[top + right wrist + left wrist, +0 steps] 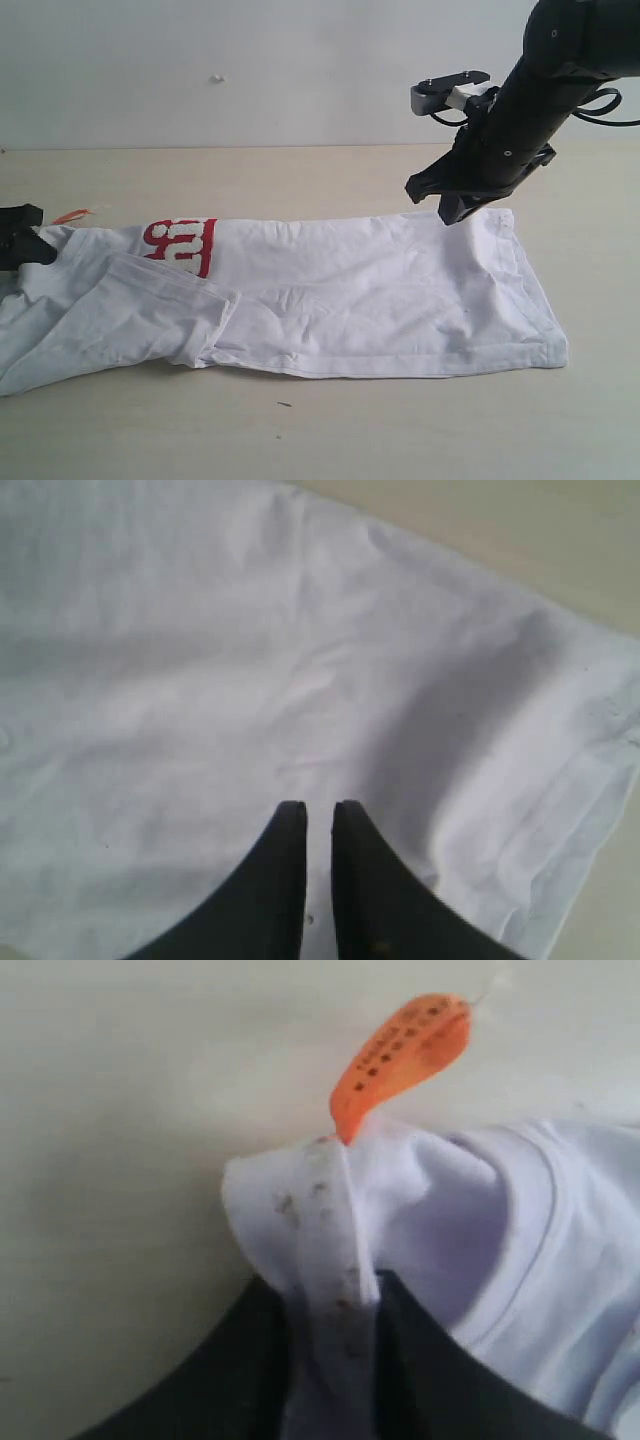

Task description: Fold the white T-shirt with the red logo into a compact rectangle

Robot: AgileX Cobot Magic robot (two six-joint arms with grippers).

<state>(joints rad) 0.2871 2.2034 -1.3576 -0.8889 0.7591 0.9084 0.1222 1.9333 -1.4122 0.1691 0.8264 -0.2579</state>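
The shirt (370, 290) lies flat on the table (400, 430), folded lengthwise into a long band that runs from 9 o'clock to 3 o'clock across the exterior view. Its collar end is at 9 o'clock and its hem (553, 345) at 3 o'clock. The logo (181, 245) is only partly exposed: a short red-and-white section shows on the far edge of the band, toward 10 o'clock from the shirt's middle. One sleeve (165, 305) is folded over the body, at 8 o'clock from the middle. The collar (330, 1220) is bunched into an upright ridge, with the orange tag (400, 1055) sticking up from its top. The left gripper (325, 1295) sits at the 9 o'clock edge of the exterior view and is closing on that ridge of the shirt; the dark fingers (220, 1380) are on both sides of the ribbed strip. The right gripper (455, 208) is at 2 o'clock from the shirt's middle, over the far corner near the hem. Its jaws are together with only a thin slit between them, and no cloth sits in the slit. The fingertips point down at smooth white fabric; they are not touching the cloth.
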